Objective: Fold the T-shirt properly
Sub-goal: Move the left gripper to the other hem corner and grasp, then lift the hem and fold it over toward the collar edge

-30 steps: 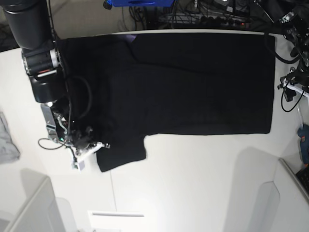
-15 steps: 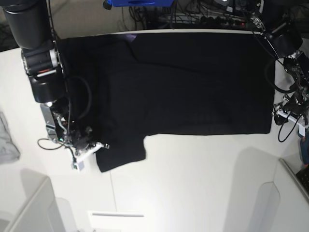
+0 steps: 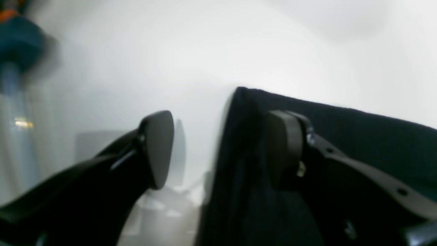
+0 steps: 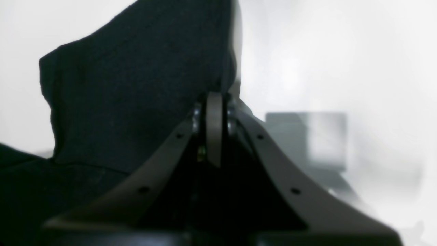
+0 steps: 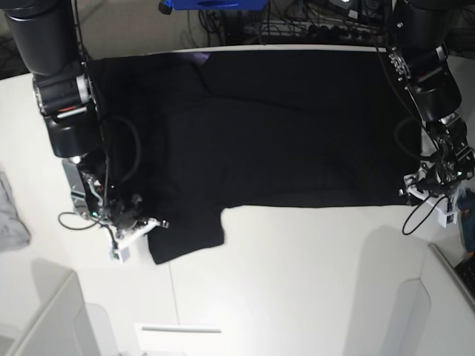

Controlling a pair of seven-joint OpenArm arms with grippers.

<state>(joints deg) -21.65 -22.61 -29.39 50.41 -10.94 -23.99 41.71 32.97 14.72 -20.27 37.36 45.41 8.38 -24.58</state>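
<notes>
The left gripper (image 5: 418, 190) has swung in, jaws spread, to the hem corner of the T-shirt (image 5: 282, 126) spread flat on the bench (image 5: 297, 274), while the right gripper (image 5: 148, 222) pinches its sleeve, readying a two-handed fold

1 black T-shirt (image 5: 297, 126), 1 small grey cloth (image 5: 11, 211), 1 white table (image 5: 297, 282), 2 arms with 2 grippers: left gripper (image 5: 421, 191), right gripper (image 5: 152, 225).

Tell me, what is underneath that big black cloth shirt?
Around the large black cloth T-shirt, only the white table shows, so the shirt seemingly lies flat on it. Anything beneath the cloth itself is covered.
</notes>
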